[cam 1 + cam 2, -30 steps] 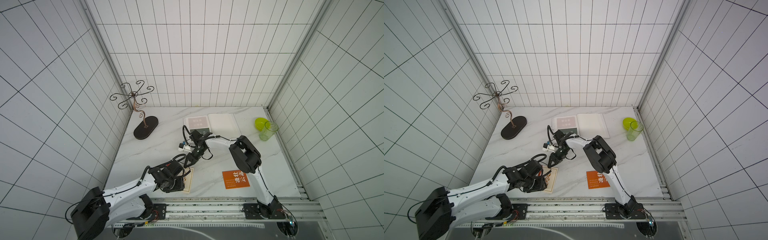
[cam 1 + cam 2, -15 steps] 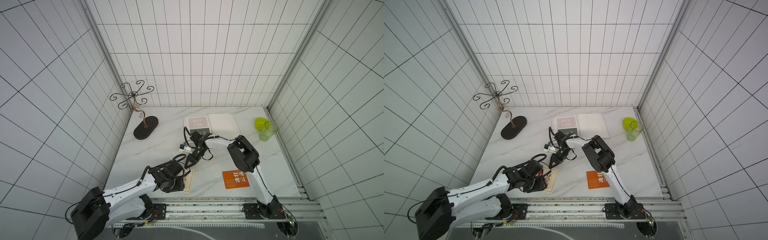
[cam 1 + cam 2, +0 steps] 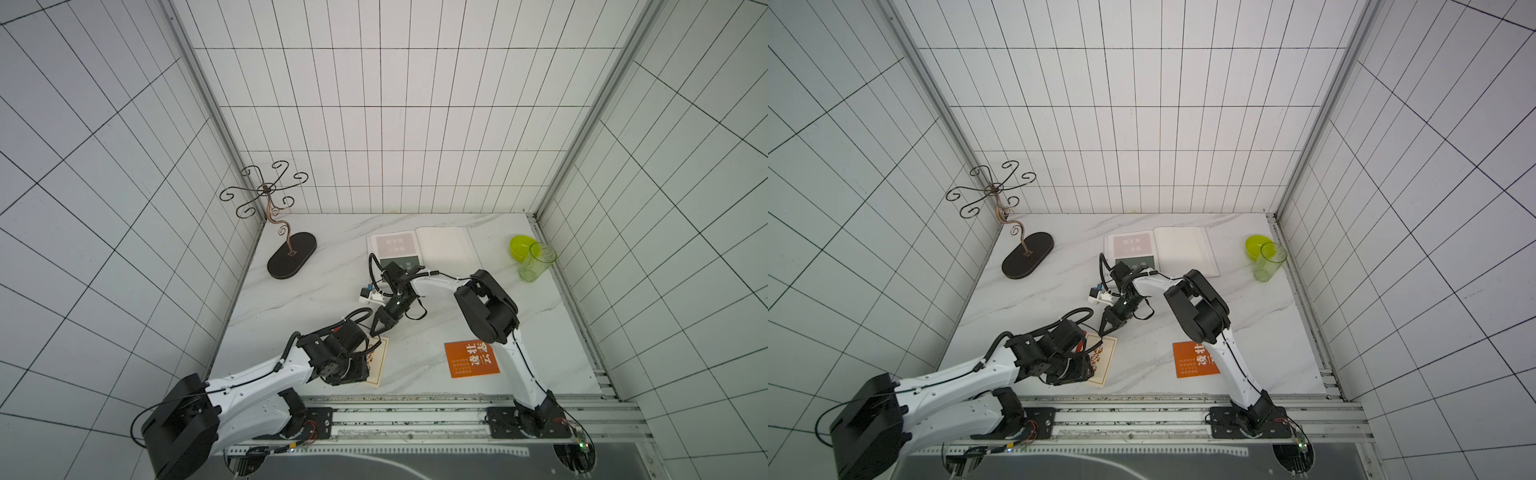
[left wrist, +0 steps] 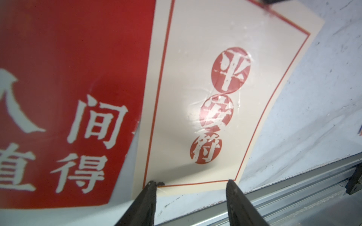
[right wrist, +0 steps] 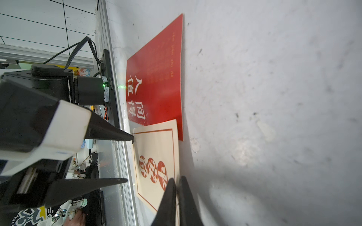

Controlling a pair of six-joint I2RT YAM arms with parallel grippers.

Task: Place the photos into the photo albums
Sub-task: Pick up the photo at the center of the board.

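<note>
- Front of the marble table [image 3: 316,291]: the right gripper [image 5: 177,181] reaches down with its jaws pressed together on the far short edge of a cream card [image 5: 154,144], printed with three red character roundels.
- That pinched edge looks slightly raised off the tabletop; the cream card [image 3: 377,361] lies near the table's front rail in both top views [image 3: 1104,361].
- The left gripper [image 4: 191,185] stands over the same card's other short end with its jaws well apart and nothing between them; one fingertip [image 4: 151,185] touches the card's edge.
- Just beside the cream card lies a red card [image 4: 68,58] with white characters, flat on the marble, a corner of it overlapped by the cream one.
- An orange card [image 3: 471,359] lies well apart, near the right arm's base.
- The photo album [image 3: 442,249] rests open at the back of the table; its left page shows a muted red card [image 3: 392,244] above a dark green card [image 3: 401,262], and the right page is blank.
- A scrolled metal stand [image 3: 291,259] stands at the far left; a lime bowl [image 3: 520,247] and a green tumbler [image 3: 536,266] stand at the far right.
</note>
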